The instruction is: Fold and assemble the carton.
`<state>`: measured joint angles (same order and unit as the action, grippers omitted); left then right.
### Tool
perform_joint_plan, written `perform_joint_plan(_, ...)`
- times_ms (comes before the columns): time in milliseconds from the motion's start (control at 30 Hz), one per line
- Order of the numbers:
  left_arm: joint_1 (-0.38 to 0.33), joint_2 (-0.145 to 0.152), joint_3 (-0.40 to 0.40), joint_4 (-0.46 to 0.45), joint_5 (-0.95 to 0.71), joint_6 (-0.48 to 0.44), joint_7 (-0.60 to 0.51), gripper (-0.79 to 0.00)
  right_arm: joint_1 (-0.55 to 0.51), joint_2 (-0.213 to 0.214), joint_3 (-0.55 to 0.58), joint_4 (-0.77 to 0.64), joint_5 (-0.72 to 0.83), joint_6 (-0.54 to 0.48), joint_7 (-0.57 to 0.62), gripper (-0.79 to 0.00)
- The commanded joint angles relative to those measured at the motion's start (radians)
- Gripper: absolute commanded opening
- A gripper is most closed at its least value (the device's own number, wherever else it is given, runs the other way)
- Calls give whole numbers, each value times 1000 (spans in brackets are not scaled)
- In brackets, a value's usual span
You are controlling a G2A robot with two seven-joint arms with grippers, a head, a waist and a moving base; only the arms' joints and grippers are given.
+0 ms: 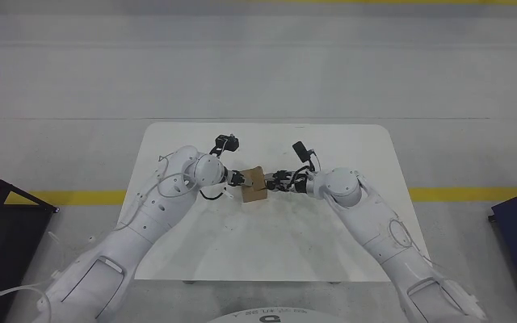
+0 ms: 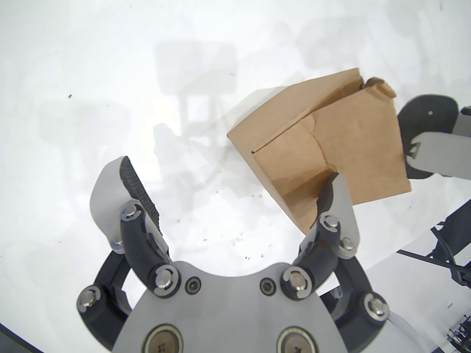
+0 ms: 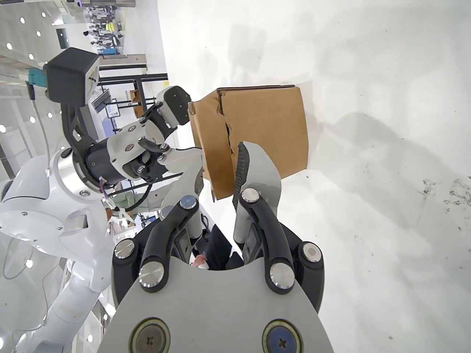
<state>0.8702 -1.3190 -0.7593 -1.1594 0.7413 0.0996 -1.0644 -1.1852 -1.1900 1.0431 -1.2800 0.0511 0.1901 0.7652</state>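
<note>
The brown carton sits at the middle of the white table. It is partly formed, with its flaps not yet closed. I cannot tell whether it rests flat or is tipped slightly up.

The left gripper is at the carton's 9 o'clock with its jaws wide apart. One finger touches a lower corner of the box, and the other finger is well away over bare table. The right gripper is at the carton's 3 o'clock and has its jaws part open, with a finger pressed against the outer face.

My main worry is the ragged seam running down the panel near that gripper. A hard pull or twist by the right arm could tear it further. The left side gives support at one point only, so a push there could spin or crush the box rather than fold it. If the right finger slips off the thin panel, the carton could drop or collapse.

The two grippers face each other closely across the box, and I judge each of them to be the other's chief obstacle. A yellow floor line runs past the table at 3 o'clock, well clear of the work.
</note>
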Motion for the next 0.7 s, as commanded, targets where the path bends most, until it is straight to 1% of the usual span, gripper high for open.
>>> perform_joint_plan(0, -1, -2, 2, 3, 1, 0, -1, 0, 10, -2, -8, 9, -5, 25, -7, -496)
perform_joint_plan(67, -3, -4, 4, 6, 2, -2, -3, 0, 20, -6, -15, 17, -3, 37, -11, -456)
perform_joint_plan(167, -5, -6, 4, 11, 2, -5, -1, 0, 32, -9, -23, 31, -1, 45, -12, -477)
perform_joint_plan(300, -5, -7, 0, 16, 1, -8, 1, 0, 42, -12, -30, 43, -1, 52, -14, -529)
perform_joint_plan(367, -5, -8, -1, 17, 1, -9, 2, 0, 45, -13, -32, 47, 0, 54, -13, -576)
perform_joint_plan(400, -5, -8, -2, 18, 2, -10, 1, 0, 46, -13, -33, 49, 1, 54, -14, -582)
perform_joint_plan(467, -5, -8, -3, 18, 4, -11, 0, 0, 47, -14, -33, 51, 1, 54, -15, -619)
perform_joint_plan(667, -4, -10, -5, 21, 8, -13, -2, 0, 46, -13, -29, 52, 2, 46, -14, -610)
